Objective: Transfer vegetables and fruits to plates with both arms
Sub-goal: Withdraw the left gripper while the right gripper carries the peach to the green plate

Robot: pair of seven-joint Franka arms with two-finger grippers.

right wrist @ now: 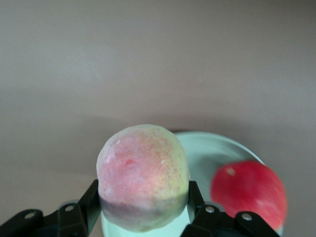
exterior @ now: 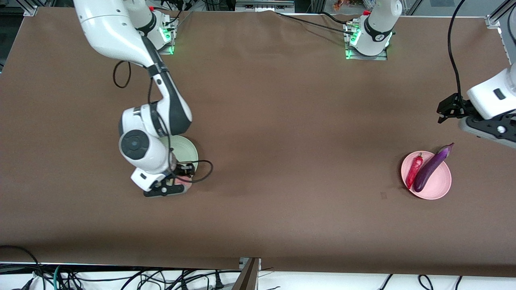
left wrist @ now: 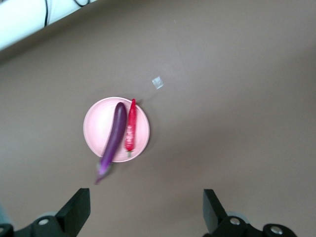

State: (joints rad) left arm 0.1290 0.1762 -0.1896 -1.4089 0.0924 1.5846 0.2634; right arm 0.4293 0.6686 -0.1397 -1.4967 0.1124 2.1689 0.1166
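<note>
My right gripper is shut on the round pale yellowish fruit blushed pink and holds it low over the pale green plate, at the edge nearer the front camera. The red fruit lies on that plate; the arm hides it in the front view. The pink plate toward the left arm's end holds the purple eggplant and the red chili side by side. My left gripper is open and empty, up in the air. Its wrist view shows the plate, eggplant and chili.
The table is covered with a brown cloth. A small pale mark lies on the cloth beside the pink plate, nearer the front camera. Cables hang at the table's front edge.
</note>
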